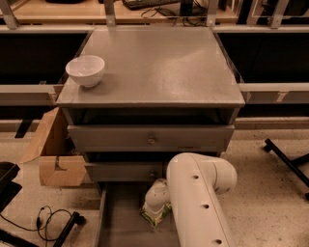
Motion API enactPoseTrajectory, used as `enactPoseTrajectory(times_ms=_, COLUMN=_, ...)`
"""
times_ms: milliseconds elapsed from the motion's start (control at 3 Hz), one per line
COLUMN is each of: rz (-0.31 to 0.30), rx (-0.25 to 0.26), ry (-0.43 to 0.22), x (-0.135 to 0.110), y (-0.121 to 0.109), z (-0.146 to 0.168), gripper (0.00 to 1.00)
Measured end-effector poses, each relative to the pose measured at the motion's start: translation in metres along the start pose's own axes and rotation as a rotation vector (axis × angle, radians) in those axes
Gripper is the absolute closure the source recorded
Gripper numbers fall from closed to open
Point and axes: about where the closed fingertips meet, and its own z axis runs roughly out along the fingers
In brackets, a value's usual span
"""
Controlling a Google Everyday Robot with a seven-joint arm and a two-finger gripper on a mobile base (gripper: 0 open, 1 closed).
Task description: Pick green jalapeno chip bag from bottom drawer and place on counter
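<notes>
The green jalapeno chip bag [155,215] lies on the floor of the open bottom drawer [120,217], below the two grey drawer fronts. Only its light-green lower edge shows. My gripper [156,201] reaches down into the drawer right over the bag, at the end of the white arm [200,202] that fills the lower right. The white wrist covers the top of the bag. The counter [154,62] is the grey top of the cabinet above.
A white bowl [85,70] stands on the counter's left edge. An open cardboard box [53,154] sits on the floor left of the cabinet. Black cables [53,219] lie at the lower left. A tan desk [145,9] runs behind the cabinet.
</notes>
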Motion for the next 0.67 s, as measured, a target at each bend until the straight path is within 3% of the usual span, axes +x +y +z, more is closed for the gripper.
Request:
enactPoseTrajectory(times_ms=333, rz=0.011, rx=0.042, ry=0.021, x=0.008, y=-0.005, z=-0.028, gripper=0.88)
enactPoseTrajectory(times_ms=667, rz=0.042, rx=0.102, ry=0.043, x=0.000, y=-0.002, z=-0.095, gripper=1.00)
